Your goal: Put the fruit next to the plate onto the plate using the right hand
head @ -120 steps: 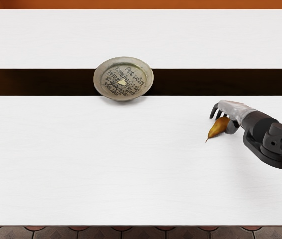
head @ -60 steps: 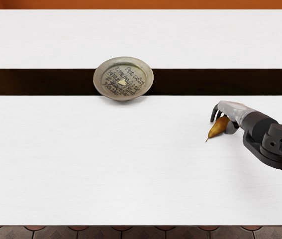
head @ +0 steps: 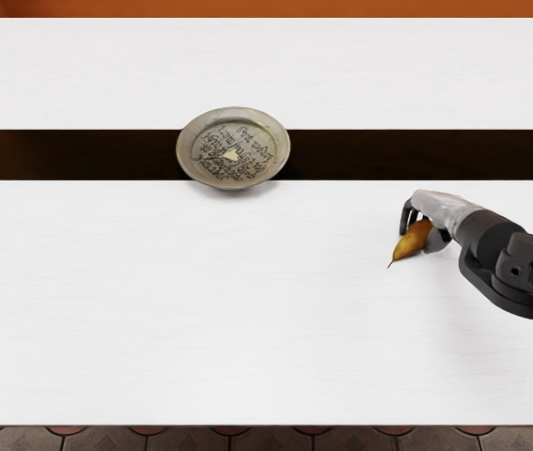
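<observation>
We saw the right hand (head: 426,214) reaching in from the right edge, low over the white worktop (head: 200,310), with its dark wrist and forearm behind it. Its fingers (head: 404,218) were curled downward and wrapped about the thick end of a golden-brown pear (head: 409,244), dark fingertips on the pear's left and the thumb side tucked against its right. The pear lay at a slant, its narrow end and thin stem pointing down and to the left, out from under the hand. We could not tell whether it rested on the worktop or was raised just off it.

The plate (head: 233,147), a round, greyish metal dish with a patterned middle, sat well apart from the pear, up and to the left. It straddled the near edge of a dark band (head: 59,155) that crossed the worktop from side to side. Nothing lay on the plate.
</observation>
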Robot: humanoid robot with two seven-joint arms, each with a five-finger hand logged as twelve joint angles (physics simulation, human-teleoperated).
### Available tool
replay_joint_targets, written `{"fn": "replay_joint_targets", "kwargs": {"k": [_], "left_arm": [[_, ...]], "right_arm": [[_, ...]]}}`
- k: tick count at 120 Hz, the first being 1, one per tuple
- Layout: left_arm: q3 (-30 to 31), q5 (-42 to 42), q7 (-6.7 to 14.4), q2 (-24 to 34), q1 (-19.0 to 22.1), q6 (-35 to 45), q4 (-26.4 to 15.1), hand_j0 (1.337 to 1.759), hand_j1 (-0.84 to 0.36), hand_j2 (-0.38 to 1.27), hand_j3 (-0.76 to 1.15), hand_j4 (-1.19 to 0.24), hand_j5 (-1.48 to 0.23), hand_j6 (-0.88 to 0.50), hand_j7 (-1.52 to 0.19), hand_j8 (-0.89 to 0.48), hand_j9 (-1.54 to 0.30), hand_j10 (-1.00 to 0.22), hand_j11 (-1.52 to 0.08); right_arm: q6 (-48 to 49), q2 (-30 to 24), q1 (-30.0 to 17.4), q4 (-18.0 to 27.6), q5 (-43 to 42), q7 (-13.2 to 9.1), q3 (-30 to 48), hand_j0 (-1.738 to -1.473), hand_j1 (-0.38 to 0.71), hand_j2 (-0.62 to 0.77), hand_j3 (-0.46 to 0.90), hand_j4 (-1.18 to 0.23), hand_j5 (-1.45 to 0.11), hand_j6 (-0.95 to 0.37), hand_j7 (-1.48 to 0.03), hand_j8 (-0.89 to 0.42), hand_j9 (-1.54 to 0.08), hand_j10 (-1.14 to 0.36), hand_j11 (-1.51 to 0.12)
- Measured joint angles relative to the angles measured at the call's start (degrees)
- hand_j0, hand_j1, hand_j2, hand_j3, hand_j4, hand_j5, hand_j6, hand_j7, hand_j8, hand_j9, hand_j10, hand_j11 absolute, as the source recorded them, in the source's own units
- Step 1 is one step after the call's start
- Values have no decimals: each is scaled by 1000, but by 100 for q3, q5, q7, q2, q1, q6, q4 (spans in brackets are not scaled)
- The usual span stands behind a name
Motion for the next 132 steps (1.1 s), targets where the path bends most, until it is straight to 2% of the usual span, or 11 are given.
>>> {"fn": "replay_joint_targets", "kwargs": {"k": [18, 64, 132], "left_arm": [[3, 0, 0, 0, 0, 0, 0, 1658, 349, 0, 0, 0, 0, 0, 0, 0, 0, 0, 0], [4, 0, 0, 0, 0, 0, 0, 1658, 349, 0, 0, 0, 0, 0, 0, 0, 0, 0, 0], [-8, 0, 0, 0, 9, 0, 0, 1658, 349, 0, 0, 0, 0, 0, 0, 0, 0, 0, 0]], "right_arm": [[5, 2, 7, 0, -2, 1, 2, -1648, 308, 210, 0, -714, -1002, -442, -961, -348, -1004, -690, -991], [71, -31, 34, 22, -4, 3, 13, -1649, 219, 264, 0, -749, -1013, -546, -991, -491, -1030, -845, -1017], [297, -5, 260, 235, 275, -2, 342, -1652, 167, 293, 0, -773, -989, -629, -998, -603, -1014, -768, -1013]]}}
